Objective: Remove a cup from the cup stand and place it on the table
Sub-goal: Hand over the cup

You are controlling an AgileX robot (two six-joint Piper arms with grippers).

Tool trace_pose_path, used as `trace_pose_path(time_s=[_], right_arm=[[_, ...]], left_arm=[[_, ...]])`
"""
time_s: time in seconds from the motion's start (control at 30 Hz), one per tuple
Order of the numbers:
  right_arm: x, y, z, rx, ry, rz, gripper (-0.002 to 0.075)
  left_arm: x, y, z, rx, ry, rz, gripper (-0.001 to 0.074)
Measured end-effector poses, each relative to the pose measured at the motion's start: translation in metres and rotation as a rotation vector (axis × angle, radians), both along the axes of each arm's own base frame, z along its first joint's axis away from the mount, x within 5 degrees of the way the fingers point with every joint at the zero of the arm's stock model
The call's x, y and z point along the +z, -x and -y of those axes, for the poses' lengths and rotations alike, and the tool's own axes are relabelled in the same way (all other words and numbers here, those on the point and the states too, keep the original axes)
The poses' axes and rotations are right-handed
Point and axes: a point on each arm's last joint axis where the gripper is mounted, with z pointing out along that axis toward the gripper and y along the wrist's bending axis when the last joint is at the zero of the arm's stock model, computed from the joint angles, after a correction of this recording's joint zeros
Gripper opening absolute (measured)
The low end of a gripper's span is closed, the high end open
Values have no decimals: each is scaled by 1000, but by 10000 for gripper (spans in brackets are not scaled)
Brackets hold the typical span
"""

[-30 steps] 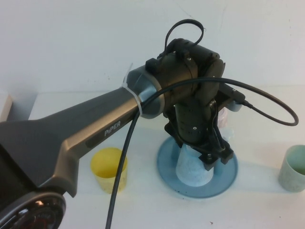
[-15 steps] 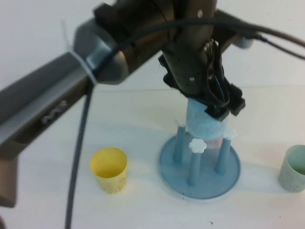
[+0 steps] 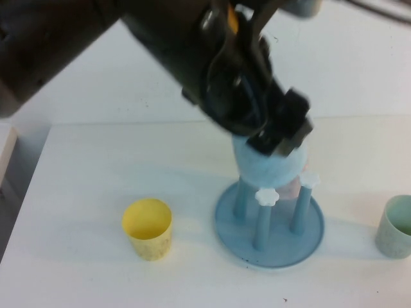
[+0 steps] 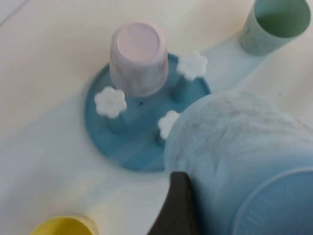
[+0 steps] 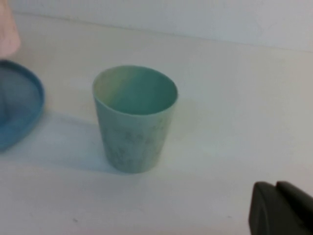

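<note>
My left gripper (image 3: 280,137) is shut on the light blue speckled cup (image 3: 264,164), holding it upside down and tilted, clear above the pegs of the cup stand (image 3: 268,245). In the left wrist view the cup (image 4: 234,147) fills the near corner, with one dark finger (image 4: 178,208) against its side. A pale pink cup (image 4: 138,58) sits upside down on one peg, and the other white flower caps (image 4: 110,101) are bare. My right gripper (image 5: 280,208) hovers low over the table (image 5: 234,98), shut on nothing, near the pale green cup (image 5: 134,117).
A yellow cup (image 3: 148,228) stands upright to the left of the stand. The pale green cup (image 3: 395,226) stands upright at the right edge of the high view. The table's (image 3: 109,167) left edge lies near a low ledge (image 3: 6,147).
My left gripper has lifted the light blue cup straight up off its peg, from down on the stand's base to above the flower caps. The right arm has not moved.
</note>
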Motion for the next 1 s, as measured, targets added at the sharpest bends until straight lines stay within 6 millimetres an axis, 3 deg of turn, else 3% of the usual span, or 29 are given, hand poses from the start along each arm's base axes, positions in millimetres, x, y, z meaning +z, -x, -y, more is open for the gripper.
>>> trace_pose_path(time_s=[0.23, 0.37, 0.47, 0.77, 1.0], right_arm=[[11, -2, -17, 10, -645, 92, -3], [15, -3, -18, 6, -742, 121, -3], [16, -3, -18, 5, -757, 128, -3], [18, -4, -16, 16, -654, 169, -3], [17, -2, -24, 126, -550, 140, -3]], left_arm=[[-60, 32, -24, 44, 40, -100, 565], [-96, 56, -40, 97, 127, -187, 565], [-109, 70, -50, 150, 202, -234, 565], [-102, 90, -56, 231, 444, -340, 565], [-98, 75, -68, 356, 552, -419, 564]])
